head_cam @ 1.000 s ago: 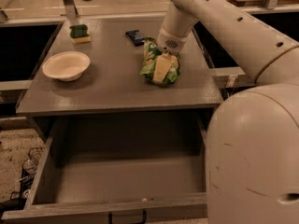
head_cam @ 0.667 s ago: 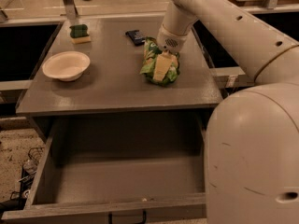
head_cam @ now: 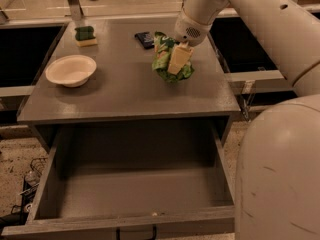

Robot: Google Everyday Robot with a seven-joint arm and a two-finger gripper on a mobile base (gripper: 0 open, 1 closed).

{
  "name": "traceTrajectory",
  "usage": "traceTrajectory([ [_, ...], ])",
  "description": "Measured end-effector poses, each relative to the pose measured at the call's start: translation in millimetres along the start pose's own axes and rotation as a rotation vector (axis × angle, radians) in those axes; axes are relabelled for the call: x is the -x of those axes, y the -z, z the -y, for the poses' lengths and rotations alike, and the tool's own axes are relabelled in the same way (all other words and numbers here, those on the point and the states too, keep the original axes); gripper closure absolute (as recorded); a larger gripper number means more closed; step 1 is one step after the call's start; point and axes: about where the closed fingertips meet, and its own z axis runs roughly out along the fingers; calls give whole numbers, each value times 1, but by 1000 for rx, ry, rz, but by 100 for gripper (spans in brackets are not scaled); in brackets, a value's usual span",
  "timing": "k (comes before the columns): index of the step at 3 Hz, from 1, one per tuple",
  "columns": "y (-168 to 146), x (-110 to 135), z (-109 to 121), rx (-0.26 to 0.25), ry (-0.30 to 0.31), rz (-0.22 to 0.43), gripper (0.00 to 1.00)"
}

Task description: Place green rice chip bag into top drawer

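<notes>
The bag [head_cam: 163,60] is at the far right of the bench [head_cam: 125,96], bunched up and crumpled in the hand [head_cam: 179,64]. The hand comes down on it from above and is closed, with one pale finger [head_cam: 181,56] pressed across the bag's front. A second ago the bag lay flatter and nearer on the bench. Now it sits higher in view and is more gathered, so it seems to be lifting off the bench, though no clear gap shows under it.

That suggests the grasp has taken and the carry is starting. The drawer [head_cam: 135,191] stands pulled out below the near edge, wide open. The packet [head_cam: 144,39] lies just left of the bag. The sponge [head_cam: 85,35] and bowl [head_cam: 71,70] are well apart on the left, where they were before.
</notes>
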Motion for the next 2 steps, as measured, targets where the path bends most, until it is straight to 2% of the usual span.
traceTrajectory([
  [2,68,7,-33,-67,79,72,100],
])
